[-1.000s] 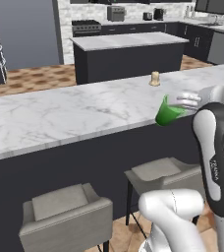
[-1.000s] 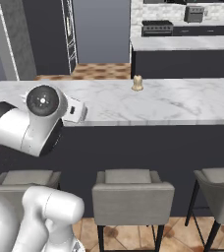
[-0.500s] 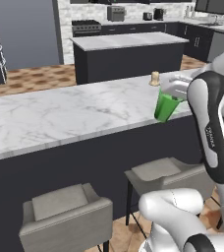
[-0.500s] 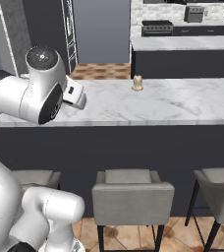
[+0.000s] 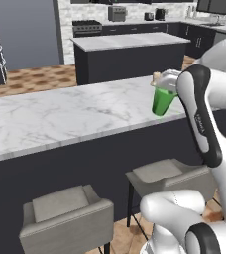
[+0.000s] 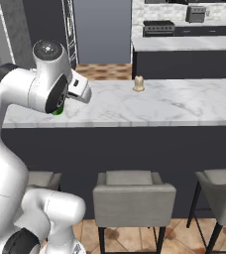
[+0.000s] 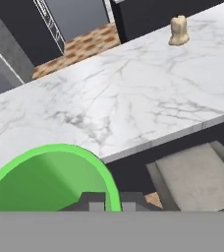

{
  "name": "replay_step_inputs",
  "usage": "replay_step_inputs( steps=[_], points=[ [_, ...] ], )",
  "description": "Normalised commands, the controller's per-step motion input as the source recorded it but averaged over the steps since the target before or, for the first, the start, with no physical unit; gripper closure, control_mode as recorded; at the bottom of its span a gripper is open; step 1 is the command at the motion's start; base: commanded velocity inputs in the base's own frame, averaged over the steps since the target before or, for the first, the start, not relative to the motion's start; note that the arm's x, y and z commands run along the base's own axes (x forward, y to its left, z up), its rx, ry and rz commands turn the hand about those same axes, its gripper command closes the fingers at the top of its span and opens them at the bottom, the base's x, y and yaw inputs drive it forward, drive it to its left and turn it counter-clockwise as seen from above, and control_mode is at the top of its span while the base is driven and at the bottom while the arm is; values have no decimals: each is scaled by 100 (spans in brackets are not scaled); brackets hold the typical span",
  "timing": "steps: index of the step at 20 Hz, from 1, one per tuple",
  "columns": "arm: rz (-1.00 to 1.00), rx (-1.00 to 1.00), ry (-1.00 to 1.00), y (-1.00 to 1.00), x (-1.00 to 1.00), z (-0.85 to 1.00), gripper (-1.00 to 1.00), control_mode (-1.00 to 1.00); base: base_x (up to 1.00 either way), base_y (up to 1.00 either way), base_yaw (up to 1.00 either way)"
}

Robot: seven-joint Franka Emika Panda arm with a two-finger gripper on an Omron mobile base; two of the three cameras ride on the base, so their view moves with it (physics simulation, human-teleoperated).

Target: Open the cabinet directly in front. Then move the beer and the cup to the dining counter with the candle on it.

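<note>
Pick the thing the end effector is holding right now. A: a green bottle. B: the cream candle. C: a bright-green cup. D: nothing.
C: the end effector is shut on the rim of the cup, carried over the dining counter, while the candle stands apart on the marble.

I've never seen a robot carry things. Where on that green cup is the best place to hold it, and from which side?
By the rim, from above, as the gripper does now, shut on the cup. The cup has no handle and tapers downward, so its wide open top is the easiest part to pinch.
</note>
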Motion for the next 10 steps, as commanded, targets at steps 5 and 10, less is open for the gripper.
replay_step_inputs(
  steps=[5,10],
  points=[
    [-11,-6,0,0,68,-12,100,-100,0,0,0],
    [-8,-2,0,0,59,-17,100,-100,0,0,0]
  ],
)
